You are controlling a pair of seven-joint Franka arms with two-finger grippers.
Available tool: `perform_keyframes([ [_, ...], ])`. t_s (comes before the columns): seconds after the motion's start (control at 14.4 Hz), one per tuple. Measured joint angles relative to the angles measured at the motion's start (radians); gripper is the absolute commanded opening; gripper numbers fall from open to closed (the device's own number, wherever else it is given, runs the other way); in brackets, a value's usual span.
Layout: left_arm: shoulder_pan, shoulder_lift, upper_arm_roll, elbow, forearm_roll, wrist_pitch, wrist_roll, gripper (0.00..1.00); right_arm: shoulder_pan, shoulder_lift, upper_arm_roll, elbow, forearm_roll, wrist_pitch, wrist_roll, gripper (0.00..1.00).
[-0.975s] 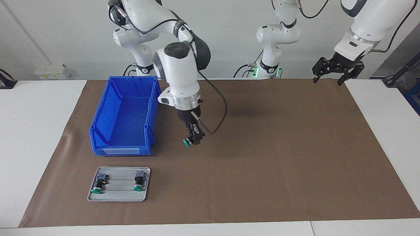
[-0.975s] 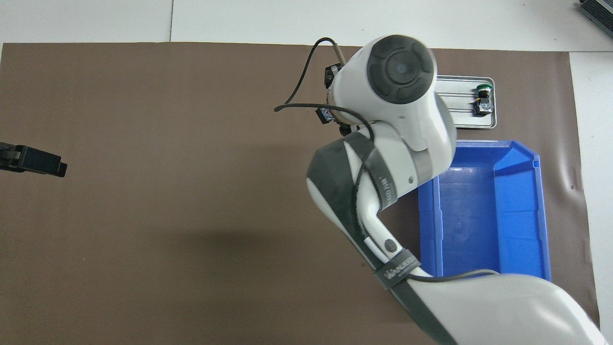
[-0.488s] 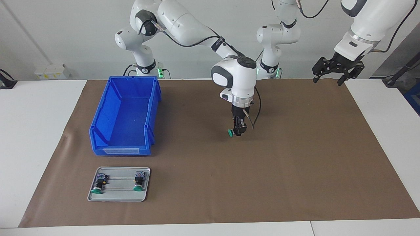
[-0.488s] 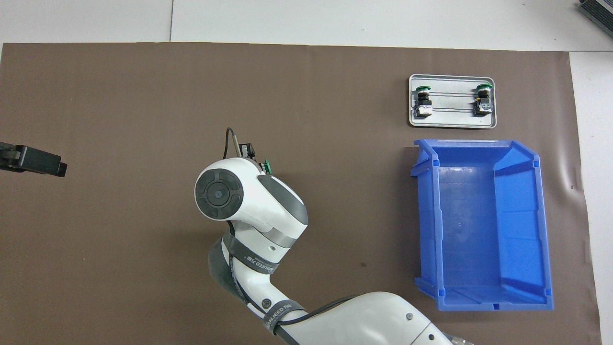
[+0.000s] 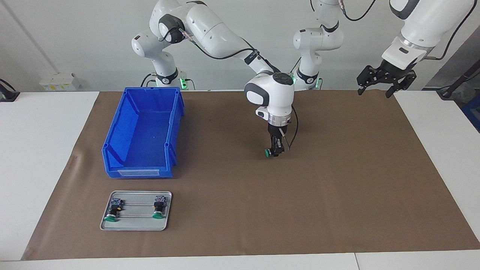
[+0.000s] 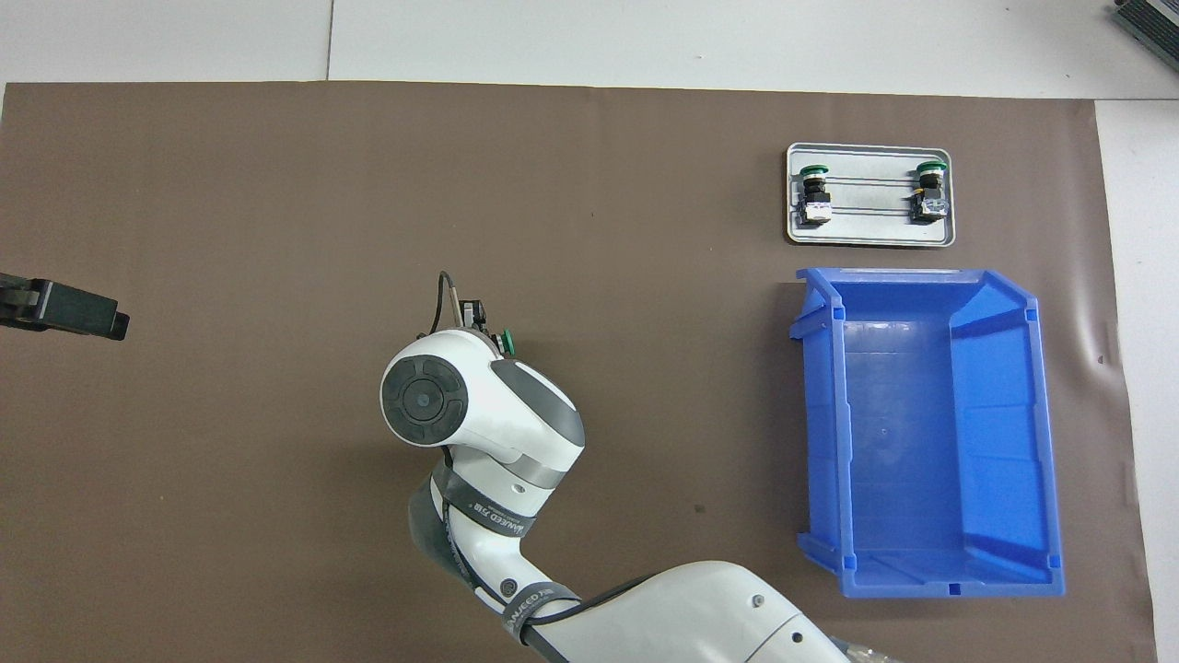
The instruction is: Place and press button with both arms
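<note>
My right gripper (image 5: 276,149) is shut on a green-capped button (image 5: 267,152), held on its side low over the middle of the brown mat; I cannot tell whether it touches the mat. In the overhead view the arm's wrist covers most of the gripper (image 6: 477,318), and only the green cap (image 6: 507,343) shows beside it. My left gripper (image 5: 386,79) hangs open and empty, high over the mat's edge at the left arm's end, and waits there; its tip shows in the overhead view (image 6: 69,308).
A blue bin (image 5: 112,150) stands empty at the right arm's end (image 6: 1041,442). Farther from the robots than the bin, a small metal tray (image 5: 135,225) holds two more green-capped buttons (image 5: 112,210) (image 5: 158,207); the tray also shows from overhead (image 6: 870,235).
My right gripper has carried the button from beside the blue bin to the middle of the mat and lowered it. The left arm has not moved.
</note>
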Motion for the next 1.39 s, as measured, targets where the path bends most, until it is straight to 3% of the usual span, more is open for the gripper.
perform_keyframes([
  [0.07, 0.000, 0.000, 0.000, 0.000, 0.000, 0.000, 0.000, 1.00, 0.000, -0.002, 0.000, -0.011, 0.000, 0.004, 0.001, 0.75],
  [0.14, 0.000, 0.000, 0.000, 0.000, 0.000, 0.000, 0.000, 1.00, 0.000, -0.006, 0.000, -0.024, 0.000, 0.014, 0.001, 1.00],
  [0.56, 0.000, 0.000, 0.000, 0.000, 0.000, 0.000, 0.000, 1.00, 0.004, -0.033, 0.000, -0.058, -0.090, 0.057, -0.002, 1.00],
  [0.7, 0.000, 0.000, 0.000, 0.000, 0.000, 0.000, 0.000, 1.00, -0.004, -0.068, -0.008, -0.057, -0.103, 0.061, -0.085, 1.00],
  [1.11, 0.000, 0.000, 0.000, 0.000, 0.000, 0.000, 0.000, 1.00, -0.227, -0.328, -0.011, -0.125, -0.021, -0.008, -0.632, 1.00],
  [1.39, 0.000, 0.000, -0.001, 0.000, 0.000, 0.000, 0.000, 1.00, -0.425, -0.427, -0.013, -0.148, 0.106, -0.117, -1.183, 1.00],
])
